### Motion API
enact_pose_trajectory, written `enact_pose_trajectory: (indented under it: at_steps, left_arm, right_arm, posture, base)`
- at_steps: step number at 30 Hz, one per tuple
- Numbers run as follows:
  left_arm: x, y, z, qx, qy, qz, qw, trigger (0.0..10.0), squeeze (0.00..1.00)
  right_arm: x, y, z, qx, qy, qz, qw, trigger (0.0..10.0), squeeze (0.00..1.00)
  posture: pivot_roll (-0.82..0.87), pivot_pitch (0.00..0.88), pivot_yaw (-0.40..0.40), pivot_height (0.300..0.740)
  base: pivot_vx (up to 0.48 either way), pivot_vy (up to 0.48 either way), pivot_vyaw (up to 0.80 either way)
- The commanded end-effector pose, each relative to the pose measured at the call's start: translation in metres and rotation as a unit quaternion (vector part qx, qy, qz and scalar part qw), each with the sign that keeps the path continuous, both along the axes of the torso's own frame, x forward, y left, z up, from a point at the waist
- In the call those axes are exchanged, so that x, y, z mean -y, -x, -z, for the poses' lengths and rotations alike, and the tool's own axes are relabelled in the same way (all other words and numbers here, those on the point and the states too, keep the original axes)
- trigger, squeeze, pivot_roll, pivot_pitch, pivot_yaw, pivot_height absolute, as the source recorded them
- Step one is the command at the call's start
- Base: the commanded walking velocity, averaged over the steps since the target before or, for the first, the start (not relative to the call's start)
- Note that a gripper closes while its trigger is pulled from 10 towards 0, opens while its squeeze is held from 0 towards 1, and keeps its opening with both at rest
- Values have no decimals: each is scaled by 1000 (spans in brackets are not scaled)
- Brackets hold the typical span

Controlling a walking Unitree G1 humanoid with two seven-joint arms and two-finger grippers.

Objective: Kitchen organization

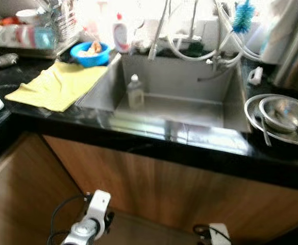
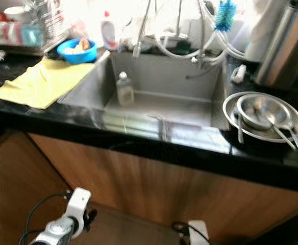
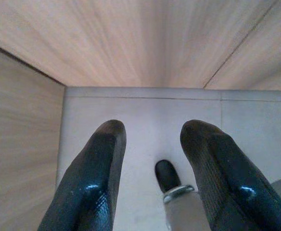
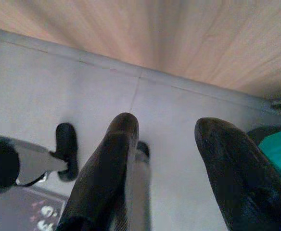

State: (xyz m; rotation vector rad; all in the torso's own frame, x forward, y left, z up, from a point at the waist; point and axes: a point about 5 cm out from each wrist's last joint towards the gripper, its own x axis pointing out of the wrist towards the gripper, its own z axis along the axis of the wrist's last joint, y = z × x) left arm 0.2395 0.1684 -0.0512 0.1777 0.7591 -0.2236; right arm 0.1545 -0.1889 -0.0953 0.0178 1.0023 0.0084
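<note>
Hanging low before the wooden cabinet [image 1: 154, 178], both arms are idle: the left gripper [image 3: 150, 144] has its fingers spread with nothing between them, and the right gripper [image 4: 164, 144] is likewise released over the grey floor [image 4: 44, 82]. Above them the sink [image 1: 179, 97] holds one small bottle [image 1: 134, 92] standing upright. A yellow cloth [image 1: 57, 84] lies on the black counter [image 1: 139, 140] to its left, with a blue bowl [image 1: 90, 53] behind it. Steel bowls [image 1: 281, 117] with utensils sit to the right. Judging by this, organizing has barely begun; nothing is gripped, and everything awaits sorting.
</note>
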Motion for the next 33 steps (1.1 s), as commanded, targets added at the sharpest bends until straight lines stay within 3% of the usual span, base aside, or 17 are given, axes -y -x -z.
enact_pose_trajectory:
  at_steps: [1,13,24,27,29,33]
  left_arm:
    - [-8,3,1,-6,-12,-4,1000,10000,0]
    - [-12,1,0,-2,-10,-9,1000,10000,0]
    - [1,-2,-1,1,3,-6,1000,10000,0]
    - [2,-5,-4,13,-4,20,1000,10000,0]
    - [6,-10,-9,32,-8,69,997,10000,0]
    - [-7,-13,-14,54,-4,56,997,10000,0]
  right_arm:
    - [-4,-2,-1,6,-6,-2,1000,10000,0]
    - [-4,-7,-3,25,18,-18,999,10000,0]
    - [3,-8,-5,35,29,1,999,10000,0]
    - [3,-9,-5,35,34,6,999,10000,0]
    - [10,-26,-16,86,47,-26,995,10000,0]
    - [24,-23,-20,110,62,0,992,10000,0]
  posture:
    - [-80,0,9,740]
    - [-114,0,6,740]
    - [-122,0,-8,740]
    - [-124,0,-3,740]
    - [-128,0,0,740]
    - [-122,0,4,740]
  base:
    - [0,0,0]
    - [0,0,0]
    - [0,0,0]
    - [0,0,0]
    - [0,0,0]
    - [0,0,0]
